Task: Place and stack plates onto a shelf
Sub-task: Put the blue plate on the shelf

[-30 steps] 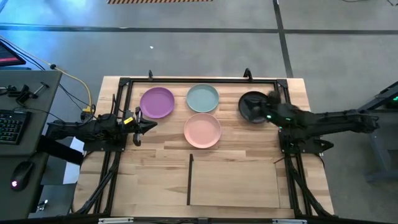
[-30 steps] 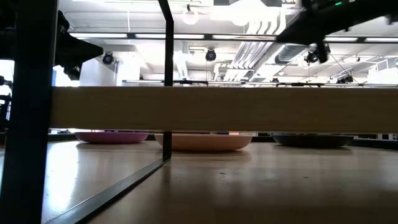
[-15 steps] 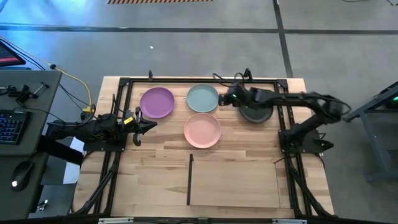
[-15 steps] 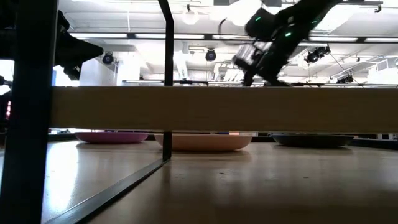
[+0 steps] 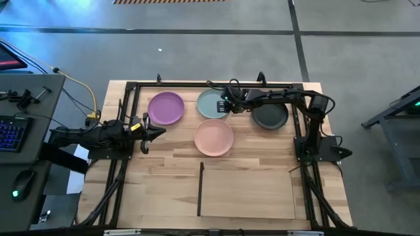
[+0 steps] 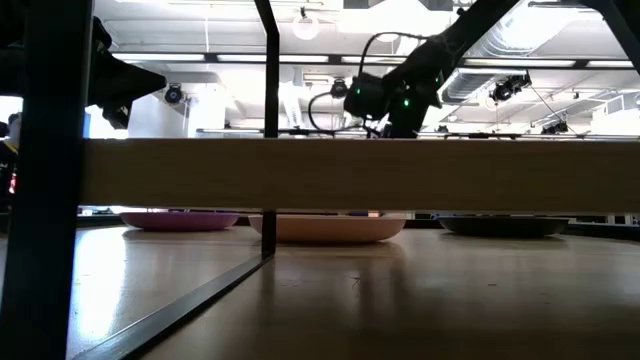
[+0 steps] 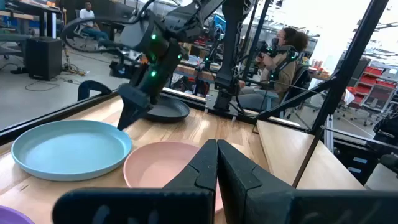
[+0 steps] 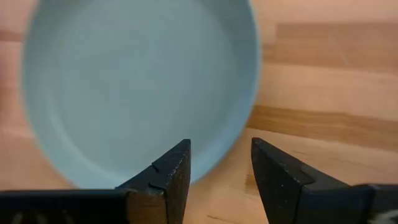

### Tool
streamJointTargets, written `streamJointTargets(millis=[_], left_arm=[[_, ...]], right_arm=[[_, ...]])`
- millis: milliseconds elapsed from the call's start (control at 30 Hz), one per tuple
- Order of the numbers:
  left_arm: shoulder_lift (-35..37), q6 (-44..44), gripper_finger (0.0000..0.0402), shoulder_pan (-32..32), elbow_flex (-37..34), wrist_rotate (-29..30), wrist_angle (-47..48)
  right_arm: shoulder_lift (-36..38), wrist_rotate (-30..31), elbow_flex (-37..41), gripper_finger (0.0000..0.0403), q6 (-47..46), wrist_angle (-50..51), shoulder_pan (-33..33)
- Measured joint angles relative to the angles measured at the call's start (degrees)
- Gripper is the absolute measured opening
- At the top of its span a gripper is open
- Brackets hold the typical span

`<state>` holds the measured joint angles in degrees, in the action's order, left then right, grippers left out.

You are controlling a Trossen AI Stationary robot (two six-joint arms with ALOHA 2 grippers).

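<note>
Four plates rest flat on the tabletop at the far side: purple (image 5: 165, 108), pale blue-green (image 5: 211, 103), pink (image 5: 213, 137) and black (image 5: 270, 117). The shelf (image 5: 248, 193) is the pale panel at the near side, seen edge-on in the low view (image 6: 360, 175). My right gripper (image 8: 221, 163) hovers open over the right rim of the blue-green plate (image 8: 137, 81), one finger over the plate and one over the wood; it also shows from above (image 5: 223, 105). My left gripper (image 5: 155, 133) waits shut at the table's left, holding nothing.
A dark frame of bars (image 5: 197, 85) runs around the work area, with an upright post (image 6: 268, 120) at the shelf's left edge. The right arm (image 5: 289, 98) reaches over the black plate. People sit in the room beyond (image 7: 283, 53).
My right gripper has swung from above the black plate toward the table's left, coming over the right rim of the blue-green plate. The plates have not moved. My left arm has kept still.
</note>
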<state>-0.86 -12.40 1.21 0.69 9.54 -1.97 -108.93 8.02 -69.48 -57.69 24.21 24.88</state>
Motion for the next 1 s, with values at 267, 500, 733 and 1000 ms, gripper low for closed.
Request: streamJointTargets(millis=[267,500,733,1000], left_arm=[[0.0,0.0,0.0,0.0,0.01,0.01,0.0],[0.0,0.0,0.0,0.0,0.0,0.0,0.0],[0.0,0.0,0.0,0.0,0.0,0.0,0.01],[0.0,0.0,0.0,0.0,0.0,0.02,0.01]], right_arm=[[-0.32,4.17,0.93,0.0144,-2.9,0.41,0.25],[-1.7,2.35,0.93,0.0144,-5.19,-1.59,0.7],[-3.52,1.62,0.93,0.0142,-8.02,-2.43,0.63],[-3.62,3.32,0.93,0.0047,-6.57,-1.46,0.74]])
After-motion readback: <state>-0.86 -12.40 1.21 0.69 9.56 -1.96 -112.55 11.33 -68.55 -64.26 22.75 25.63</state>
